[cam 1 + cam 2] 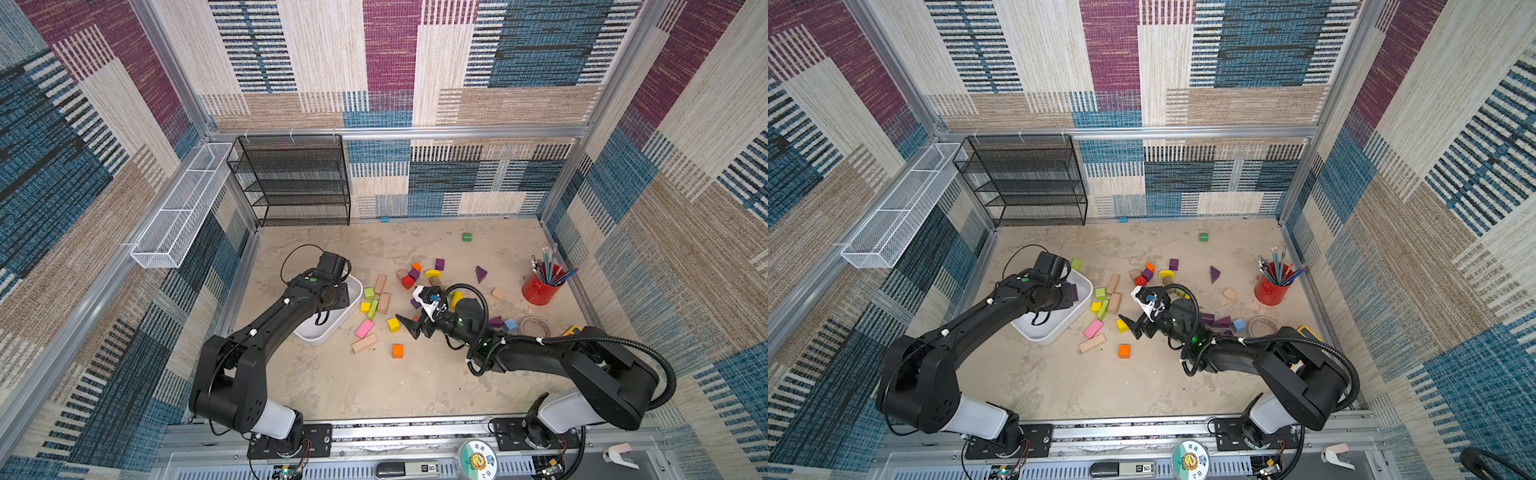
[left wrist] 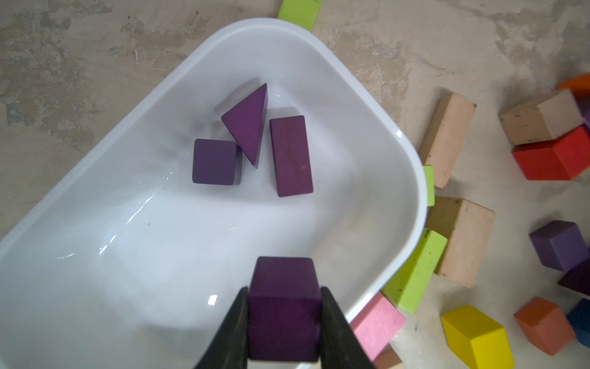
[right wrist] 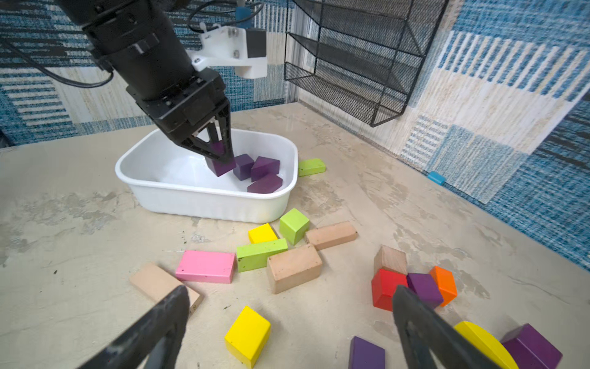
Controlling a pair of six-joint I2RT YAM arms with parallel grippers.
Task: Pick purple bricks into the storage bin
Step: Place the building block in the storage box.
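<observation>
Pinches a purple cube [image 2: 283, 322] in the left pincer [image 2: 284, 292] inside the storage bin [image 2: 159, 271], right pincer [image 3: 289, 294] spread; needs next to let go clear of three purple bricks [image 2: 290, 156]

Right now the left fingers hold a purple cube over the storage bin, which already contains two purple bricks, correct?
Not two: the left wrist view shows three in the storage bin, a cube, a wedge and an oblong. The left fingers do hold a purple cube over it.
</observation>
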